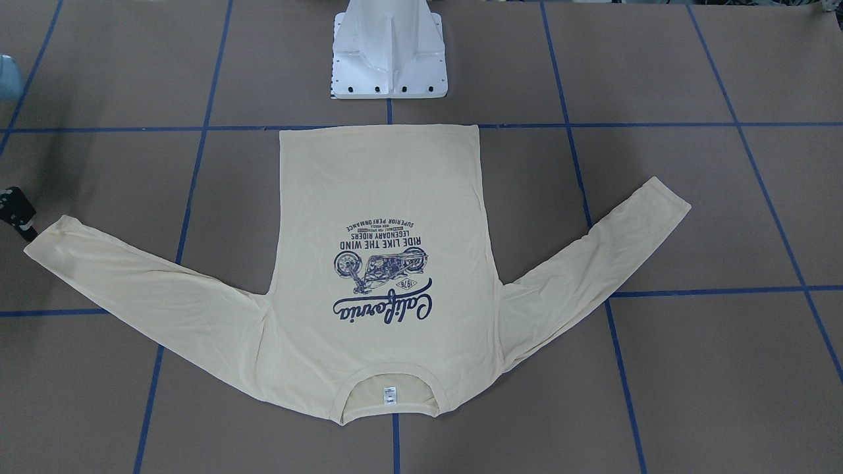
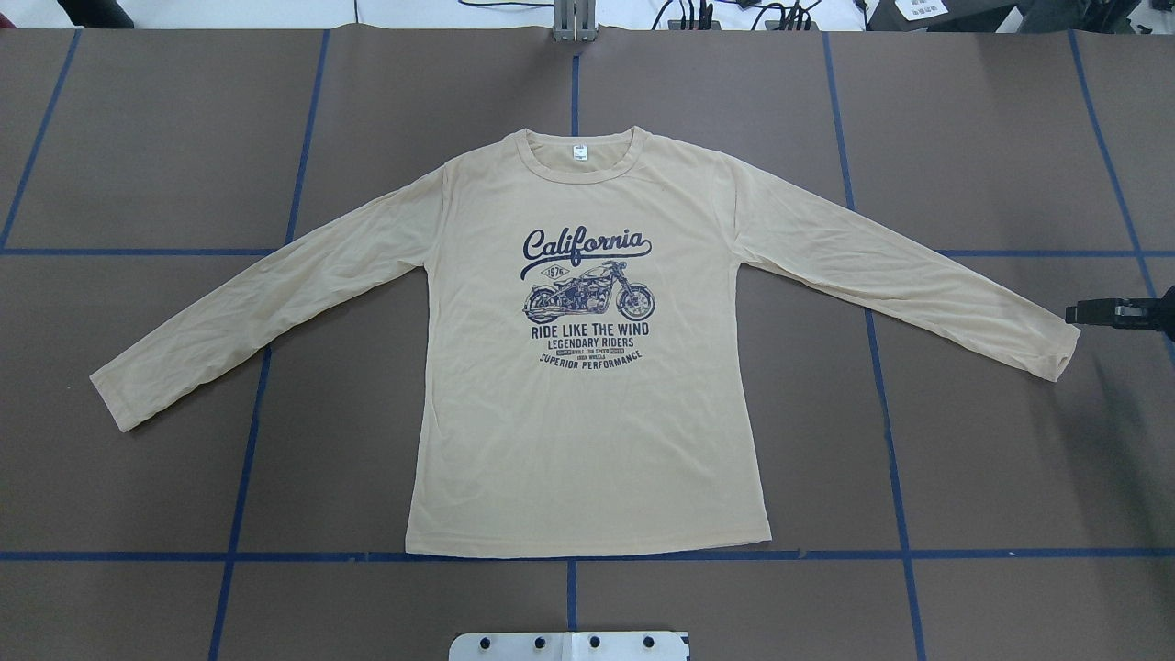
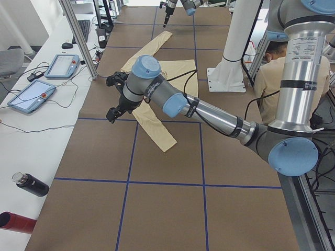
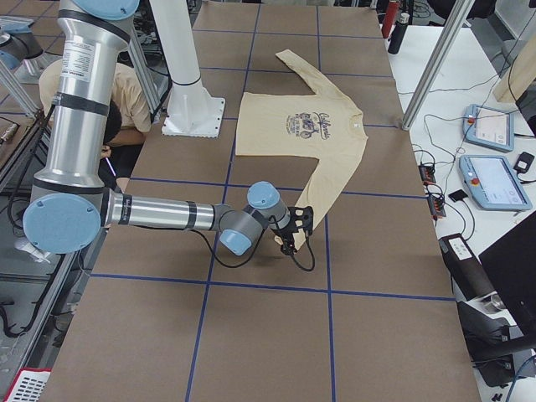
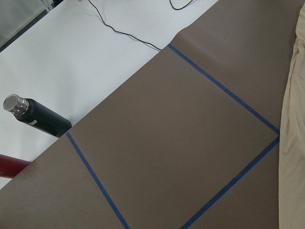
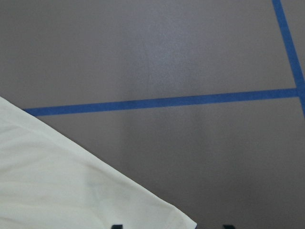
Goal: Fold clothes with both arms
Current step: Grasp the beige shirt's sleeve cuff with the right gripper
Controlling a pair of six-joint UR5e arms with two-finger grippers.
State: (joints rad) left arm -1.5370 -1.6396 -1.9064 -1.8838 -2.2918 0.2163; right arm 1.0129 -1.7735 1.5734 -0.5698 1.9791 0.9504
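The pale cream-yellow long-sleeved T-shirt (image 2: 587, 431) lies flat on the brown table, print up, both sleeves spread out; it also shows in the front view (image 1: 382, 191). My right gripper (image 2: 1076, 314) is open and empty just beyond the right sleeve cuff (image 2: 1051, 353). In the right wrist view its two fingertips (image 6: 116, 226) stand apart, with the cuff corner (image 6: 181, 220) between them. The gripper also shows at the front view's left edge (image 1: 26, 222). My left gripper (image 3: 111, 113) hovers above the table beside the left sleeve (image 3: 157, 125). It shows only in the side view, open and empty.
The white pedestal base (image 1: 388, 66) stands at the near table edge, behind the shirt's hem. A black flask (image 5: 35, 117) and a red bottle (image 3: 15, 222) lie on the white bench beyond the table's left end. Teach pendants (image 3: 63, 65) rest there. Blue tape lines grid the table.
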